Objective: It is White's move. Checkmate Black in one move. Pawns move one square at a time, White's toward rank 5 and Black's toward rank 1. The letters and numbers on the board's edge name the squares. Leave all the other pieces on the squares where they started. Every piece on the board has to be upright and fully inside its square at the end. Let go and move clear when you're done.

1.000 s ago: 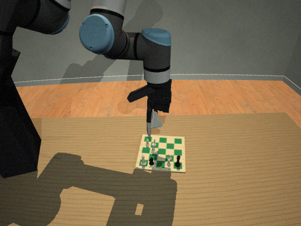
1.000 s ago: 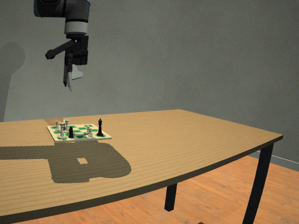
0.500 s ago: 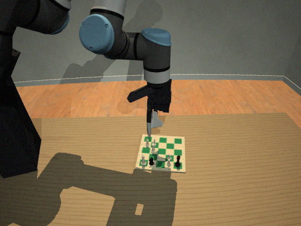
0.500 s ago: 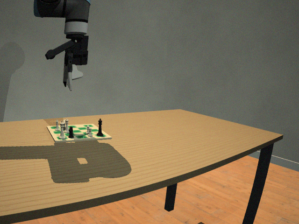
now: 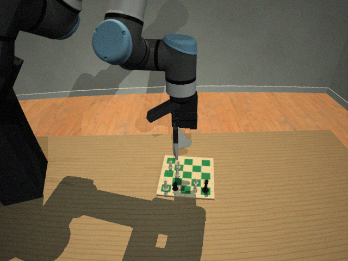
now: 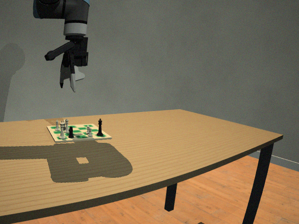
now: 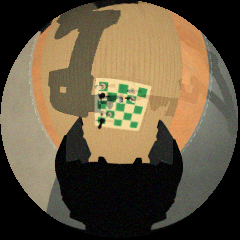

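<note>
A small green-and-cream chessboard (image 5: 186, 177) lies on the wooden table; it also shows in the exterior view (image 6: 78, 132) and in the wrist view (image 7: 121, 104). Several white pieces stand on it, among them a tall one (image 5: 177, 169), one at the near left corner (image 5: 166, 185) and a pawn (image 5: 195, 184). A black pawn (image 5: 175, 186) and a tall black piece (image 5: 205, 186) stand in the near row. All look upright. My gripper (image 6: 67, 86) is open and empty, high above the board's far left part.
The arm casts a wide dark shadow (image 5: 112, 222) on the table in front of the board. The table's edge (image 6: 193, 168) runs to the right. The robot's dark base (image 5: 17, 140) stands at the left.
</note>
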`<action>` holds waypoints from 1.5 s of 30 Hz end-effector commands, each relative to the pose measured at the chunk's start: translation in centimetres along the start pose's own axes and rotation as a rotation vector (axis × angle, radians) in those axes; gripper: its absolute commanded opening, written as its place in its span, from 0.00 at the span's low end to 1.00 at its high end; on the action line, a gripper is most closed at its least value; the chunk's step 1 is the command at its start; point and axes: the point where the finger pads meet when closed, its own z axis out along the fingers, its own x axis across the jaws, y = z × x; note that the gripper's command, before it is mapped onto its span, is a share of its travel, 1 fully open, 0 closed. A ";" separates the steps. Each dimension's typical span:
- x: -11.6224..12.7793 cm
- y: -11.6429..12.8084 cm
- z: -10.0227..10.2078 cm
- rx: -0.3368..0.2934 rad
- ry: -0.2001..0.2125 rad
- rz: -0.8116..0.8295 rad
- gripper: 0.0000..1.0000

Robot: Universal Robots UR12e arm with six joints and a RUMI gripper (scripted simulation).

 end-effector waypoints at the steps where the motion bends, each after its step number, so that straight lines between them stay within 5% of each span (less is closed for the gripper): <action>1: -0.1 -0.1 0.4 0.000 0.002 -0.169 1.00; 21: -0.1 0.0 2.4 -0.001 0.002 -0.965 1.00; 34: 0.1 0.2 3.2 -0.001 0.002 -1.292 1.00; 45: 0.2 0.2 3.4 -0.002 0.002 -1.370 1.00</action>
